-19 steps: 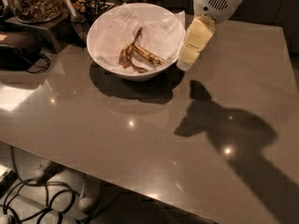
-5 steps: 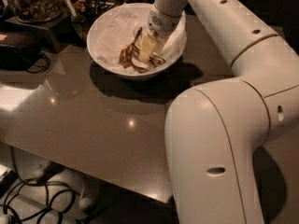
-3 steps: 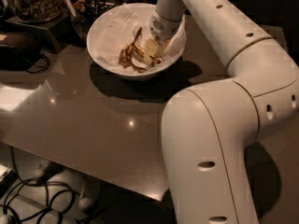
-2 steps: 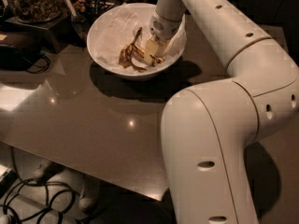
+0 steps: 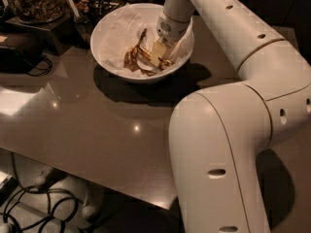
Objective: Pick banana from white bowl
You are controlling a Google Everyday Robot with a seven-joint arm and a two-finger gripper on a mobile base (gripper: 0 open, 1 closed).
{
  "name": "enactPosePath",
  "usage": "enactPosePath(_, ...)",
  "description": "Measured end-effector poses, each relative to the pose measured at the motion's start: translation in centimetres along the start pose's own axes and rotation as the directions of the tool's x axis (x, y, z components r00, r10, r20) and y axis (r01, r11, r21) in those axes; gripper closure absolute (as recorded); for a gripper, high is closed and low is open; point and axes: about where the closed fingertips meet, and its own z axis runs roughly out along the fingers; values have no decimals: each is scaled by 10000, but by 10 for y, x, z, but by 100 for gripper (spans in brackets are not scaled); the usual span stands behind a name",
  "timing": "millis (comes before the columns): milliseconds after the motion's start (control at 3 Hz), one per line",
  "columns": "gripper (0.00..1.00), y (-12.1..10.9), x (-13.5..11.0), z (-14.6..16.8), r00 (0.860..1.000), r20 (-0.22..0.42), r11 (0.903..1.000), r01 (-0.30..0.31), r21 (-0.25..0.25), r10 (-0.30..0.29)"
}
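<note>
- A robot's tool (image 5: 156,58) dips into the white bowl (image 5: 103,38) at the far side of the bench (image 5: 97,125), its tip set down among brown fruit scraps on the right of the bowl's floor; whether it is spread, pressed together or pinching anything cannot be told from this angle.
- The banana (image 5: 137,46), a slender, dull-yellow and brown-blotched piece, lies inside the bowl on crumpled white paper (image 5: 121,25), running across the right of the bowl's floor, under the tool's tip.
- Shrivelled brown strips (image 5: 146,71) lie at the banana's left end and right by the tool. The likeliest slip is judged to be a grab on one of these scraps instead of the banana, since they crowd the same spot.
- The fruit looks soft and overripe; a hard squeeze could mash or tear it, leaving part behind on the lift.
- The loose paper lining could be caught along with the fruit and dragged upward, tipping or shifting the bowl.
- The arm (image 5: 233,28) crosses the bowl's right rim closely; a sideways pull on the way out could knock the rim and slide the bowl toward the jar of nuts (image 5: 36,1) standing just beyond it on the left.
</note>
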Motion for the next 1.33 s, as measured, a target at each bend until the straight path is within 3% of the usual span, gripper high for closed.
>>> enactPosePath(667, 100, 12, -10, -44, 9945, 844, 9972, 582, 467, -620)
enactPosePath(1000, 100, 16, -15, -46, 9926, 962, 9961, 688, 545, -738)
enactPosePath(1333, 100, 42, -15, -66, 9873, 1075, 9908, 1087, 812, -1171)
